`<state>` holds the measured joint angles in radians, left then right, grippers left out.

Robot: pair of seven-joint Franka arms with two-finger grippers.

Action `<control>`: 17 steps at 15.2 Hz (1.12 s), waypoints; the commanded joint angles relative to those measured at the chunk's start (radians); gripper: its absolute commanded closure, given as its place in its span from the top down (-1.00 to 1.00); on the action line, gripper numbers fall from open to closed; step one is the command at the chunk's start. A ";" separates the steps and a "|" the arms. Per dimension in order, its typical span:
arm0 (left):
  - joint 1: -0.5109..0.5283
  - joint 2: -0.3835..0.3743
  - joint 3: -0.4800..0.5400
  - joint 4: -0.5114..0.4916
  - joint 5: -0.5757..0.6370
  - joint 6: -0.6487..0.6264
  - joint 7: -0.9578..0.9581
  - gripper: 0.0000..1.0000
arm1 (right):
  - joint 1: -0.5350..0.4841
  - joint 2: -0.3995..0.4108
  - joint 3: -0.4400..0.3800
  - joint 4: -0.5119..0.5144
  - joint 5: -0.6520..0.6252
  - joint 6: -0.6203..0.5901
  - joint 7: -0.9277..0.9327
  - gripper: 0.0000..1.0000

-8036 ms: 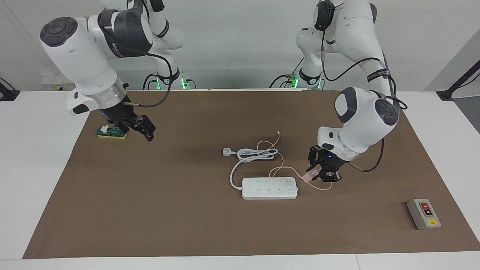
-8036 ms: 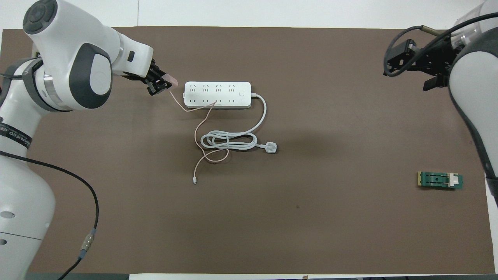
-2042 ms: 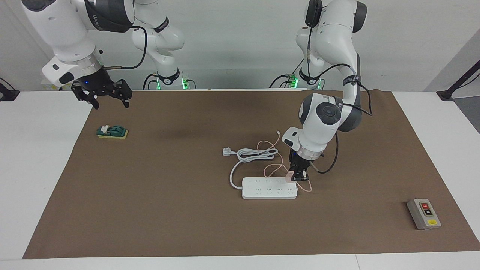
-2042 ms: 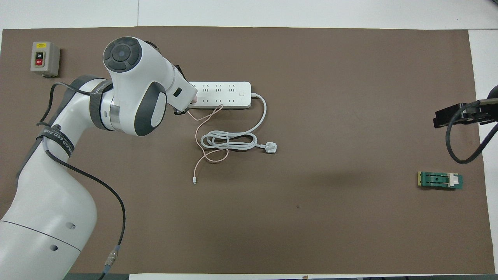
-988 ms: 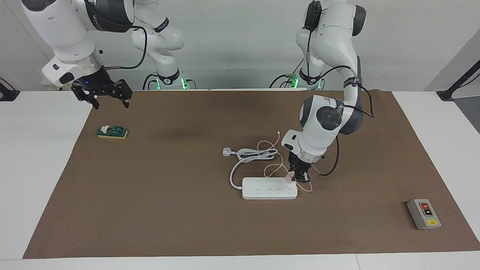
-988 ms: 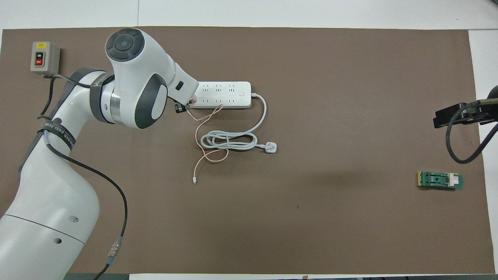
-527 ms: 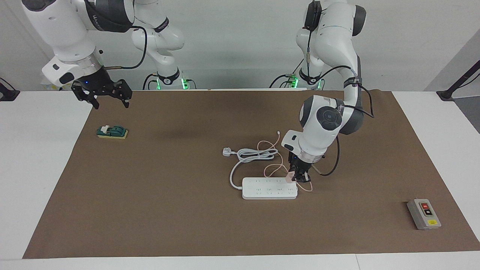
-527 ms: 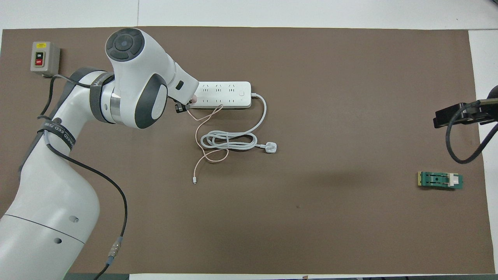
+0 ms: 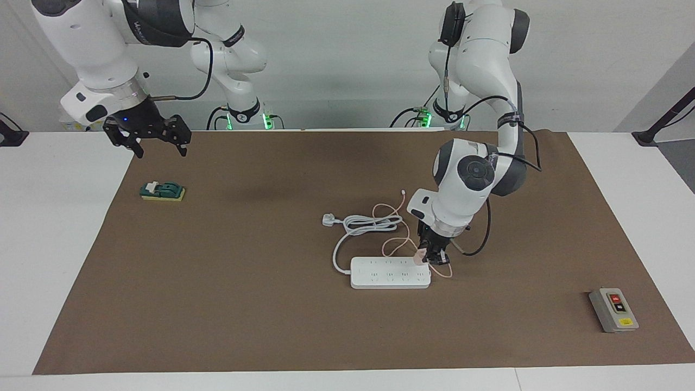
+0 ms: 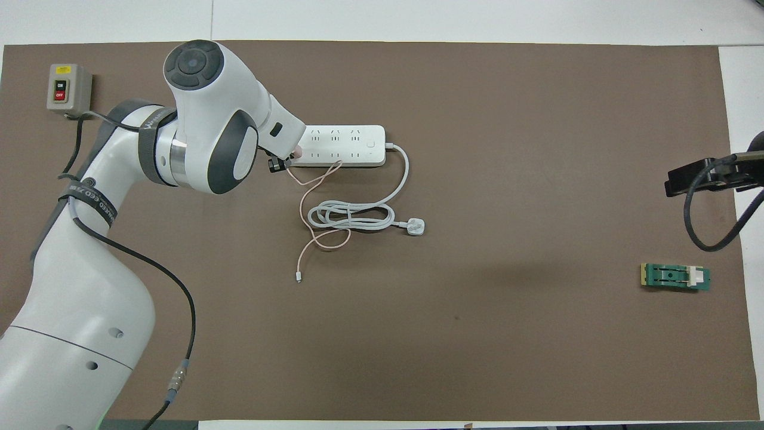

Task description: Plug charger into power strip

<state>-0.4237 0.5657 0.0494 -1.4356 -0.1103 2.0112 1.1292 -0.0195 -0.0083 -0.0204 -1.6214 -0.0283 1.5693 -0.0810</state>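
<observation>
The left end effector (image 9: 431, 258) pointed straight down, its fingers pinching the pale-pink charger (image 9: 419, 257), which sat at the end of the power strip (image 9: 390, 272) toward the left arm's end of the counter (image 9: 347, 331), touching its top face; whether the prongs were seated could not be told. The charger's thin pink cable (image 9: 392, 245) looped away toward the robots, crossing the strip's coiled white cord (image 9: 369, 223). The right arm waited with its end effector (image 9: 146, 136) spread wide, over the brown mat's edge near a small green block (image 9: 162, 191). A grey button box (image 9: 613, 310) lay toward the left arm's end.
</observation>
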 commanded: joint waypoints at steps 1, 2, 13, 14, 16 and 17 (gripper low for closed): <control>0.005 0.138 0.013 0.138 0.034 -0.043 0.030 -1.00 | -0.010 -0.015 0.007 -0.014 -0.016 -0.006 -0.025 1.00; 0.000 0.138 0.013 0.138 0.034 -0.037 0.029 -1.00 | -0.010 -0.015 0.007 -0.014 -0.016 -0.006 -0.025 1.00; -0.010 0.141 0.012 0.118 0.075 0.063 0.121 -1.00 | -0.010 -0.015 0.007 -0.014 -0.016 -0.006 -0.025 1.00; -0.010 0.140 0.012 0.118 0.077 0.052 0.121 -1.00 | -0.010 -0.015 0.007 -0.014 -0.016 -0.006 -0.025 1.00; -0.007 0.140 0.012 0.121 0.074 0.002 0.121 -1.00 | -0.010 -0.015 0.007 -0.014 -0.016 -0.006 -0.025 1.00; -0.006 0.138 0.012 0.121 0.072 -0.008 0.119 -1.00 | -0.010 -0.015 0.007 -0.014 -0.016 -0.006 -0.025 1.00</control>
<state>-0.4283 0.6151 0.0435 -1.3467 -0.0722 1.9403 1.2319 -0.0195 -0.0083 -0.0204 -1.6214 -0.0283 1.5693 -0.0810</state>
